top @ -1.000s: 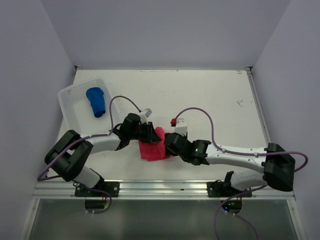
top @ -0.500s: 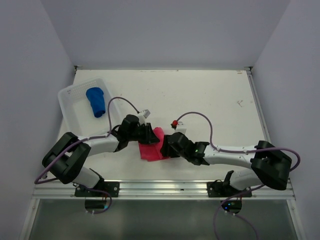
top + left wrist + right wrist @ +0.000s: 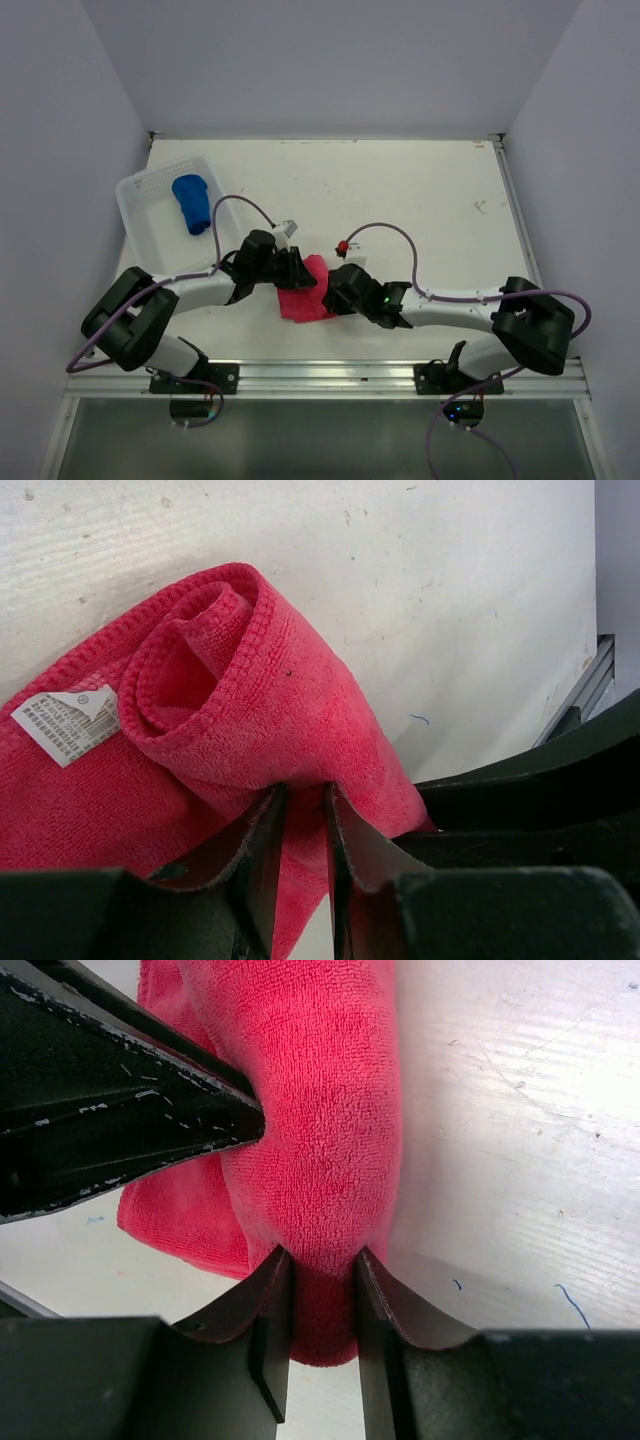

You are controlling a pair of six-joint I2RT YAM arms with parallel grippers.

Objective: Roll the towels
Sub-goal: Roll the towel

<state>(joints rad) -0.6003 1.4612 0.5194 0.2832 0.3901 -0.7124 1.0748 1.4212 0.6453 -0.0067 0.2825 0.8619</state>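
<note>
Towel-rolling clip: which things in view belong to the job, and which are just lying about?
Job:
pink towel, pinched by left end effector and right end effector
blue towel, inside the white basket

Lying about:
white basket
table

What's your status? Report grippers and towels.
Left gripper and right gripper both pinching the pink towel, partly rolled. Blue towel lies in white basket. Nothing in the way.

Pink-red towel (image 3: 285, 705) part-rolled, ctr; blue towel (image 3: 191, 203) rolled in basket (image 3: 146, 207)
</note>
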